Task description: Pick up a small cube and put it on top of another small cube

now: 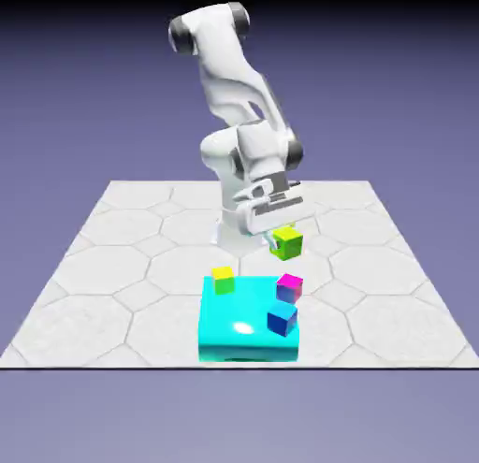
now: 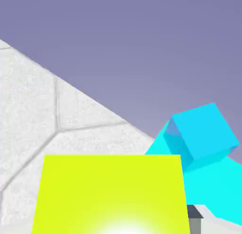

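The small lime-green cube (image 1: 286, 243) is held in the air, clamped between the jaws (image 1: 272, 238) of the white arm (image 1: 239, 143). In the exterior view its top is yellow-green, and its sides are of a darker green. One corner edge is turned to the camera, and the cube looks a little tilted. In the hand view it is very large at the bottom: one flat face of bright yellow-lime, with straight, clean edges and a white shine at the lower border. This face hides most of the finger tips.

On the worktop (image 1: 112, 293) there is a glossy cyan block (image 1: 245, 311). A smaller cube with bright yellow top (image 1: 223, 281) is at its far edge, on the exterior view's left. On the exterior view's right are a magenta-topped cube (image 1: 289, 288) and, nearer to the camera, a blue cube (image 1: 283, 318).
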Available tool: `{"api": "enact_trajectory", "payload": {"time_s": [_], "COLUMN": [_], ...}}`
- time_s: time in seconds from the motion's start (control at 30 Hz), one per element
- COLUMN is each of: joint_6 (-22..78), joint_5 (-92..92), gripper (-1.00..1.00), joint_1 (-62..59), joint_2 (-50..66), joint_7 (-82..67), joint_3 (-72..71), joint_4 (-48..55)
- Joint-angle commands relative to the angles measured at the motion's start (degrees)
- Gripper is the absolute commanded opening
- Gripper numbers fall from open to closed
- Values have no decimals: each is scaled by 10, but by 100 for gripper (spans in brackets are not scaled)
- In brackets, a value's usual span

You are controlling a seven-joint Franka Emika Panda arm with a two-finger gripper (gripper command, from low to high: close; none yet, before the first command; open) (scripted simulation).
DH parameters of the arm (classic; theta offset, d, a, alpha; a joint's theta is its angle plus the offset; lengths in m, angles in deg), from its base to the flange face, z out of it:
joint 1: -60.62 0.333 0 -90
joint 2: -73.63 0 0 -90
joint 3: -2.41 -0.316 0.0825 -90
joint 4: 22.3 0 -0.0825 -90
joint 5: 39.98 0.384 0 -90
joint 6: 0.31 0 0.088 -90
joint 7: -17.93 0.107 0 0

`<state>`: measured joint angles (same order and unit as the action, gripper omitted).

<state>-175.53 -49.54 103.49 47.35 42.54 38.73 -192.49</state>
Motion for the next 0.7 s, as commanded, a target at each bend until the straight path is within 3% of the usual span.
{"api": "enact_trajectory", "payload": {"time_s": [0.0, 0.67], "joint_6": [-7, -151], "joint_5": [-5, -105], "gripper": [-100, -100], "joint_1": [20, 424], "joint_2": [7, 138], "joint_7": [3, 81], "joint_3": [21, 436], "joint_4": [2, 41]}}
